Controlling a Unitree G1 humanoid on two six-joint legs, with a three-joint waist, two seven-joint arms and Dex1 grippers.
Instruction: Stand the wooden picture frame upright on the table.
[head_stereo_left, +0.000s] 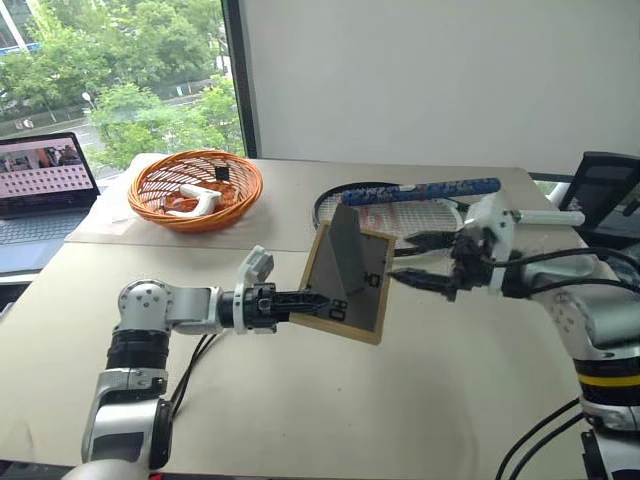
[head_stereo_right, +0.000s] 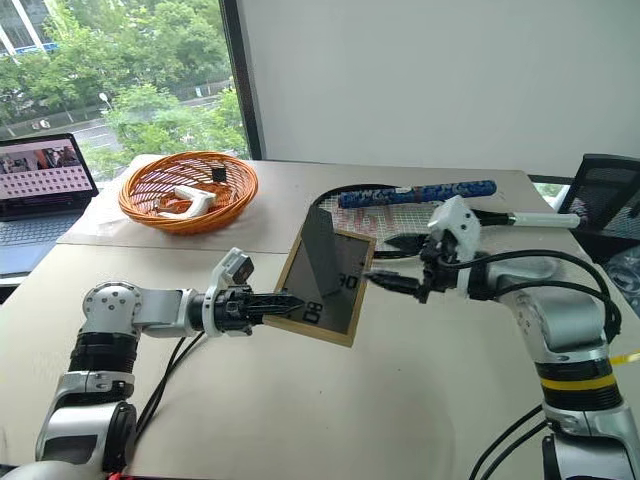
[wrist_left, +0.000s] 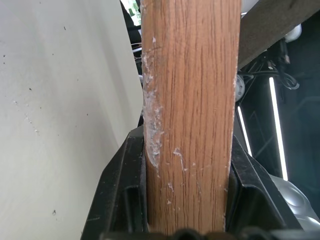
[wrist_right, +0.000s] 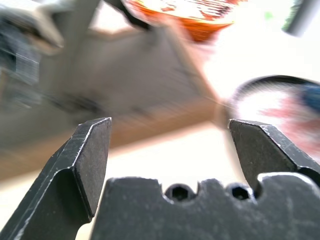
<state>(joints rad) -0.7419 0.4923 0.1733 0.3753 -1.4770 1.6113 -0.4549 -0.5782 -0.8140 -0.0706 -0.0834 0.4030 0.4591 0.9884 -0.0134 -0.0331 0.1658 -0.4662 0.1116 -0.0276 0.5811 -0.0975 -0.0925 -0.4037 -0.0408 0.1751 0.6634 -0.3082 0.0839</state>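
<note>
Left eye view: the left claw (head_stereo_left: 312, 300) grips the picture frame (head_stereo_left: 349, 281) tilted above the bench (head_stereo_left: 300, 400); the right claw (head_stereo_left: 418, 262) gapes empty beside it. Behind lie a racket (head_stereo_left: 400, 205), likely tennis, a basket (head_stereo_left: 196, 189) and a laptop (head_stereo_left: 42, 185).

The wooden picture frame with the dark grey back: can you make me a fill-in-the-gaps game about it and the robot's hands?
1. The small light-wood picture frame with the dark grey back is gripped by the robot's ____ gripper.
2. The right gripper has its black fingers ____, holding nothing.
3. The round woven basket beside the laptop is coloured ____.
4. The racket with the white handle lies flat on the beige ____.

Missing words: left; open; orange; table
</note>
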